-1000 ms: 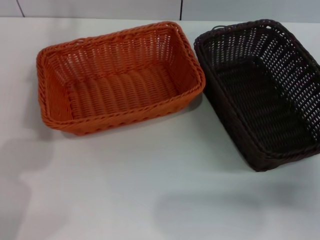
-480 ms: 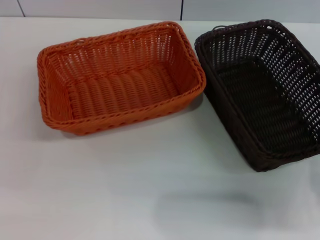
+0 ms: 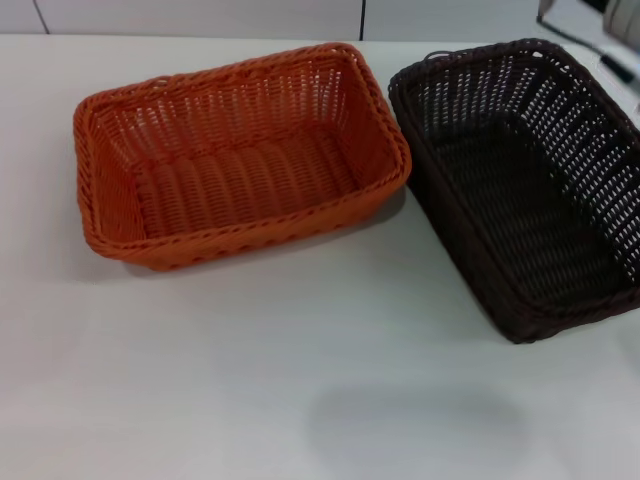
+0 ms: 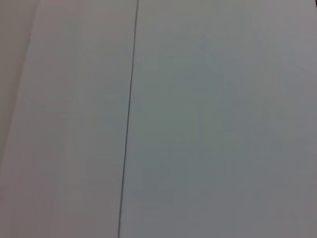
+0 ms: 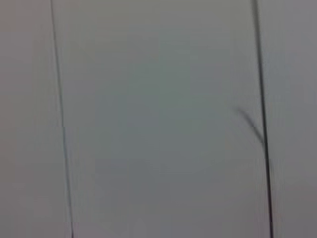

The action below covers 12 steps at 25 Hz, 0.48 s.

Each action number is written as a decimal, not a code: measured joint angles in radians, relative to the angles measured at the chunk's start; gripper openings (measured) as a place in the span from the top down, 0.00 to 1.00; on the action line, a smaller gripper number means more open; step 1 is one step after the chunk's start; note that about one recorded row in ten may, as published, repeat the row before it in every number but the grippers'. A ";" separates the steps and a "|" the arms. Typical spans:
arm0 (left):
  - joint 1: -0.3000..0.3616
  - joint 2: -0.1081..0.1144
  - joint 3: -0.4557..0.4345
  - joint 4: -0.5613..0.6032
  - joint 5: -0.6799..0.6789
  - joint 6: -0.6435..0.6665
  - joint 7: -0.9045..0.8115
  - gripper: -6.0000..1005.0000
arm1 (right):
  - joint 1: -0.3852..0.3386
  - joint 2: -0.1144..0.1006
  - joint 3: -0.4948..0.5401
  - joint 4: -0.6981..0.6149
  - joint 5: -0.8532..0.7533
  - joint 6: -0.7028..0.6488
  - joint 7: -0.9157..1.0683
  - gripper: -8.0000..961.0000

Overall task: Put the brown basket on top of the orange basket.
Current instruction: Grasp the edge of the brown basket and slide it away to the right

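Brown basket (image 3: pixel 520 185) sits by worktop (image 3: pixel 250 380) right edge, just beside orange basket (image 3: pixel 235 155), unstacked. Neither gripper visible; jaws' state: cannot tell.

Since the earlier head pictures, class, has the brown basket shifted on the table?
No. The brown basket sits the same way beside the orange basket, the gap between their near corners unchanged. Neither gripper is in view.

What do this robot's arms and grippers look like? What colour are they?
They barely show. The head view has only a blurred grey and white part with a dark streak at the far right corner, past the brown basket; what it is cannot be told. Both wrist views show only pale panels with thin dark seams.
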 joint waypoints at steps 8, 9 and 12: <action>-0.010 0.000 -0.001 -0.023 -0.001 -0.048 0.037 0.18 | 0.224 0.132 0.522 -0.154 0.037 -1.053 -0.177 0.16; -0.011 0.000 -0.001 -0.024 0.000 -0.055 0.040 0.18 | 0.256 0.122 0.547 -0.150 0.044 -1.161 -0.194 0.16; -0.017 0.000 0.000 -0.025 0.000 -0.067 0.048 0.18 | 0.307 0.109 0.605 -0.134 0.037 -1.397 -0.281 0.16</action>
